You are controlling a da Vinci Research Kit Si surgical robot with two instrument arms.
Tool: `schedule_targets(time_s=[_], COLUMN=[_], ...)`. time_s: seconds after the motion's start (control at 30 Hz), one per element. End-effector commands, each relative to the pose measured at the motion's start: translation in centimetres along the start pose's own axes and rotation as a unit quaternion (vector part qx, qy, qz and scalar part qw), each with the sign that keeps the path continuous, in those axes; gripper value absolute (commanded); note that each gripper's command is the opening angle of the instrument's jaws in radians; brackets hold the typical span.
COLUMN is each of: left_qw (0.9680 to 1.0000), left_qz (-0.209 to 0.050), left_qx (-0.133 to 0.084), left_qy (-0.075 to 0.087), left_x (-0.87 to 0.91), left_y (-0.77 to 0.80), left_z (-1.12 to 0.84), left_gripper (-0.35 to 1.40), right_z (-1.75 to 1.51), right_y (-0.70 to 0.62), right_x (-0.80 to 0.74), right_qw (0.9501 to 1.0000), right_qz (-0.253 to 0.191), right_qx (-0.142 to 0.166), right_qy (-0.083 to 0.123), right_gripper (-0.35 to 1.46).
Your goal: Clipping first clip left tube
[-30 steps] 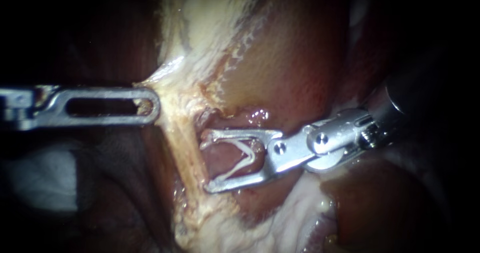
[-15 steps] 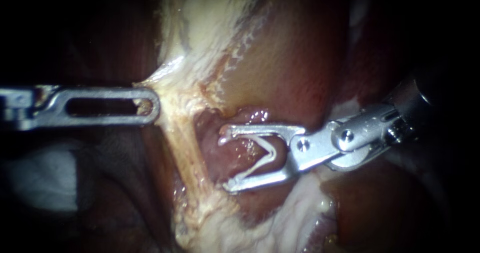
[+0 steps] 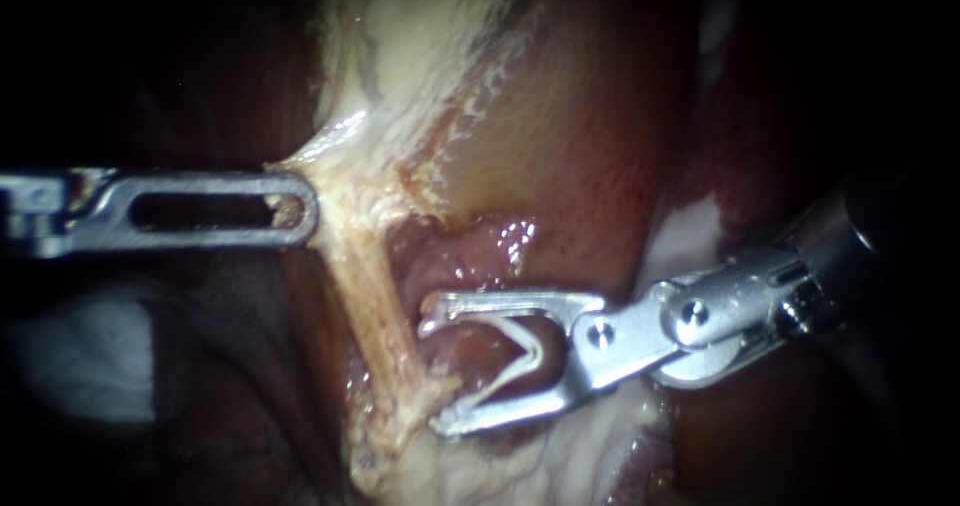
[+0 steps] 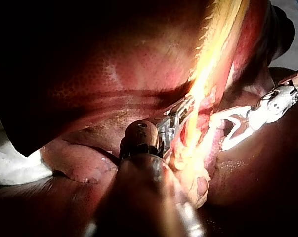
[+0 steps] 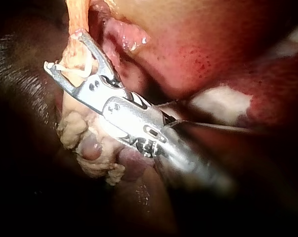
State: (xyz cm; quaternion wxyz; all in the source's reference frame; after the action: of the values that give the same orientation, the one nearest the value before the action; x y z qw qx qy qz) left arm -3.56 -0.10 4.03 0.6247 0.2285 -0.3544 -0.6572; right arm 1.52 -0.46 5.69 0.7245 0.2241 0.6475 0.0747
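The left tube [image 3: 375,301] is a pale yellow strand running down from fatty tissue. My left instrument [image 3: 295,209] comes in level from the left, its slotted jaws shut on pale tissue at the strand's top, holding it taut. My right instrument [image 3: 433,368] comes in from the right with its jaws open. A white V-shaped clip [image 3: 510,351] sits between them. The jaw tips lie just right of the tube, which is not between them. In the right wrist view the open jaws [image 5: 64,52] and clip [image 5: 78,69] lie against the strand [image 5: 77,12]. The left wrist view shows the clip [image 4: 235,129] beside the lit tube [image 4: 195,111].
Reddish-brown liver [image 3: 590,136] fills the space behind and to the right of the tube. Pale fatty tissue [image 3: 420,36] spreads above it, and lumpy fat [image 3: 440,466] lies at its foot. Something white [image 3: 90,356] shows dimly under my left instrument.
My right instrument first drew back to the right, then dropped lower and came back toward the tube, with its jaws still open around the clip. My left instrument has kept its hold.
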Motion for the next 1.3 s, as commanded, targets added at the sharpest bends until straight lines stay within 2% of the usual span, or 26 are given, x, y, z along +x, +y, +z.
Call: schedule_targets(time_s=[0.03,0.3,0.67,0.9,1.3], left_qw=[1.0000,1.0000,1.0000,1.0000,1.0000], left_qz=[0.000,0.000,0.000,0.000,-0.001], left_qx=[-0.001,0.000,-0.001,-0.001,-0.001], left_qy=[0.000,0.000,-0.001,-0.001,-0.001], left_x=[0.00,0.00,0.00,0.01,0.01], left_y=[0.00,0.00,-0.01,-0.02,-0.04], left_z=[0.00,-0.01,-0.02,-0.03,-0.03], left_gripper=[-0.35,-0.35,-0.35,-0.35,-0.35], right_z=[0.04,0.28,0.31,0.29,0.40], right_y=[0.00,0.02,0.16,0.27,0.29], right_x=[-0.04,-0.27,-0.47,-0.61,-0.60], right_qw=[1.0000,0.9999,0.9999,0.9994,0.9993], right_qz=[0.001,0.010,0.015,0.017,0.017], right_qx=[0.000,0.003,-0.002,-0.010,-0.012], right_qy=[0.000,0.001,0.000,-0.029,-0.031], right_gripper=[0.56,0.56,0.56,0.56,0.57])
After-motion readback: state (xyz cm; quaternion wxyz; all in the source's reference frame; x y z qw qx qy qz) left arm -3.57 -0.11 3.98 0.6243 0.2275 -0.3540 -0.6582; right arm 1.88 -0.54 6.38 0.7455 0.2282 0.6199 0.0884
